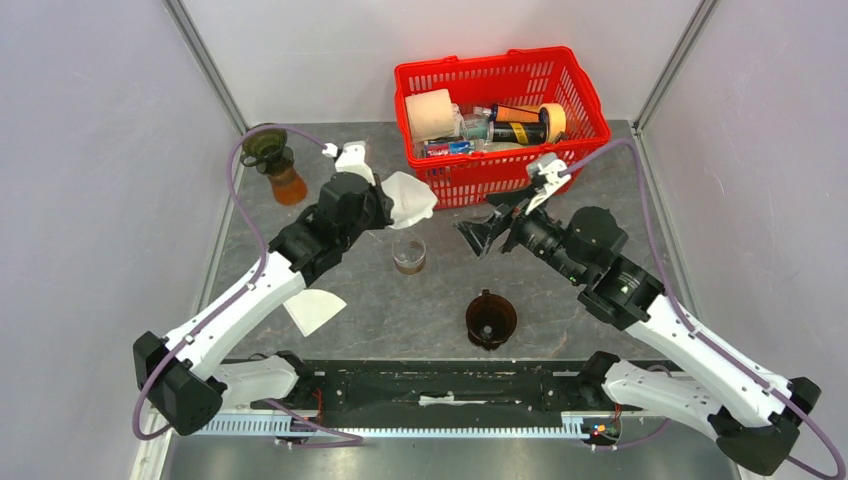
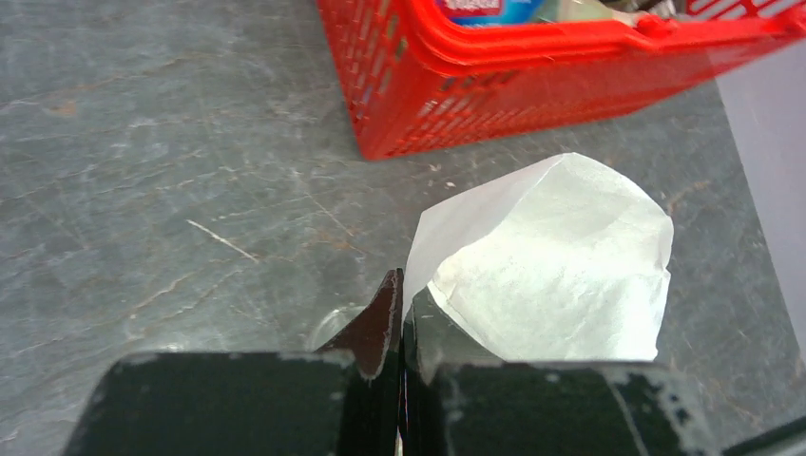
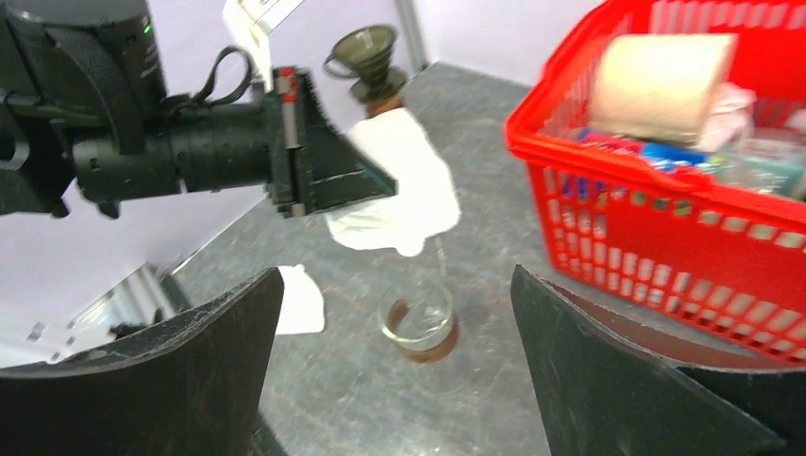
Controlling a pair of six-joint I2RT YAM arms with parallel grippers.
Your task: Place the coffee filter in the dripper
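Transport step, filter in hand, not yet placed. Left gripper point(image 2: 399, 296) is clamped tight on one edge of the white coffee filter point(image 2: 556, 271), jaws pressed together with the paper pinched between them. The filter hangs partly opened in the air, in front of the red basket point(image 1: 470, 182) and above and a little behind the small glass cup point(image 1: 408, 256). Right gripper point(image 3: 394, 285) is spread wide and holds nothing, pointing at the filter from the other side, close but not touching. Two candidate targets: a dark brown vessel standing on the table near the arm bases, and a green dripper point(image 1: 266, 146) on an amber carafe point(image 1: 288, 186) at far left; cannot tell which is meant. Both are well apart from the filter. A spare filter point(image 1: 313, 310) lies flat beside the left forearm. Likely next: the left arm carries the filter over the dripper mouth, point down, lowers it into the cone and lets go; the right gripper may need to help open or seat the paper. Risk: the limp paper folds or catches on the rim.
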